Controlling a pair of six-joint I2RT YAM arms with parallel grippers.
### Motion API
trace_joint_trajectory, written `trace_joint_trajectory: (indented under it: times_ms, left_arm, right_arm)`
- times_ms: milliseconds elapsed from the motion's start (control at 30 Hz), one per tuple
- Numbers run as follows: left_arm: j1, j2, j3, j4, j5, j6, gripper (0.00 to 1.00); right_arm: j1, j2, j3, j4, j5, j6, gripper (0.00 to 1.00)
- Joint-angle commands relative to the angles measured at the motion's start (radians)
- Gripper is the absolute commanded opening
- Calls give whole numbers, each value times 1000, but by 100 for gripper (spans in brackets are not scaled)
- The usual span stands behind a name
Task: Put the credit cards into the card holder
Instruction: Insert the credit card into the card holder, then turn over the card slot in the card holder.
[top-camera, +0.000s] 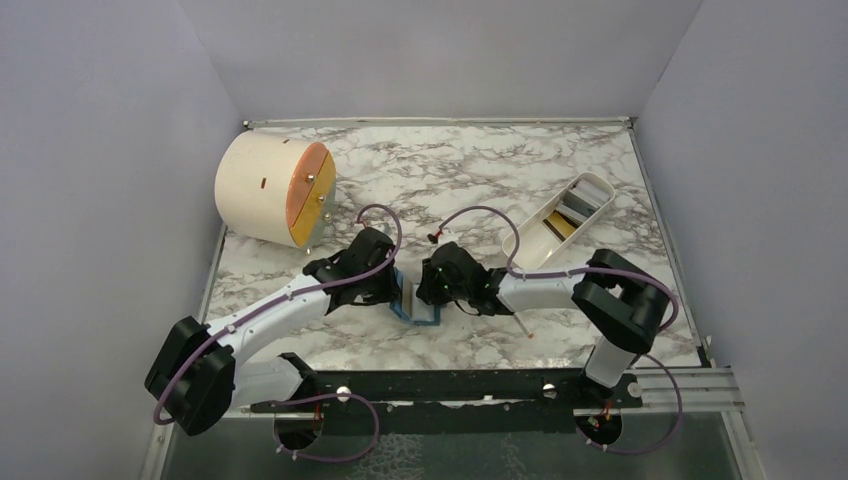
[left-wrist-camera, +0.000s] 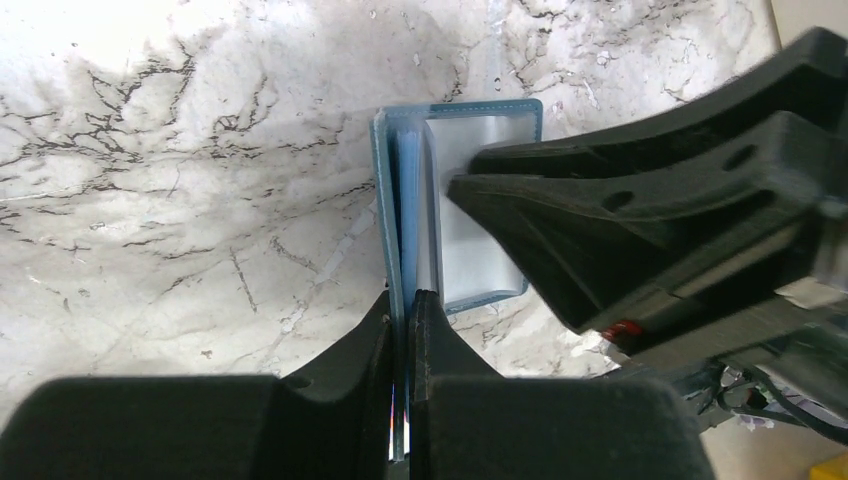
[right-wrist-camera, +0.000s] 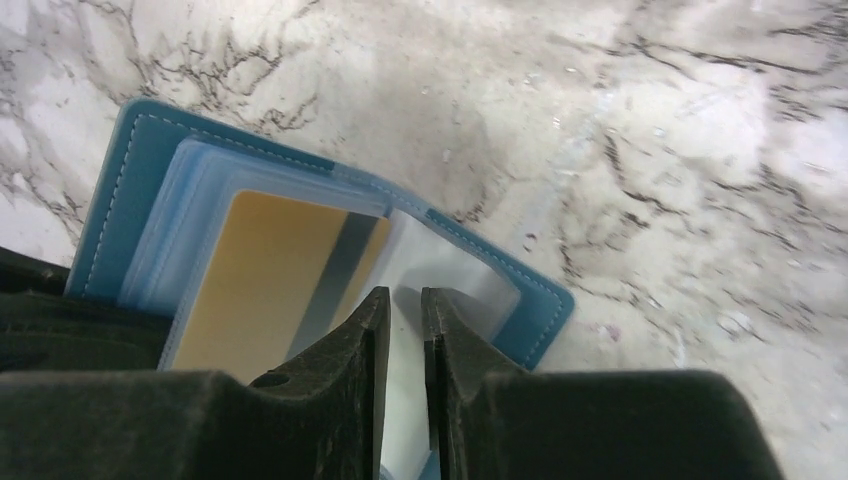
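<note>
The left gripper (left-wrist-camera: 407, 300) is clenched on the upright cover of the card holder (left-wrist-camera: 385, 180), pinched between its tips. The right gripper (right-wrist-camera: 405, 298) is part open at a clear sleeve of it. Just left of that gripper sits a gold credit card (right-wrist-camera: 255, 280), its near end hidden.

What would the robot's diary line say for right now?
left gripper: shut on card holder cover | right gripper: jaws narrow around clear sleeve, grip unclear | gold card: inside holder | white tray: more cards

Drum (top-camera: 270, 190) left, tray (top-camera: 533, 247) right — card holder (top-camera: 418, 305) between.
</note>
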Motion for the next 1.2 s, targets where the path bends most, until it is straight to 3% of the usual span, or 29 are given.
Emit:
trace_joint_trajectory:
  times_ms: [0,300,467,633,967,1167]
  left_arm:
    - [-8,-44,15,14,32,-21,0]
    - [-8,-26,-37,82,44,2,0]
    - [-8,-8,-42,83,36,-16,0]
    - [-8,20,-31,83,35,2,0]
    - [-10,65,12,42,4,25,0]
    - [-11,64,32,5,4,27,0]
  right_arm:
    - [6,82,17,210,-100,8,18]
    - [7,105,-41,256,-51,35,18]
    - [6,134,-126,419,-14,-17,17]
    - [6,130,-148,438,-10,-23,20]
    - [6,29,-106,269,87,-57,27]
    - [6,-39,-54,83,140,-102,31]
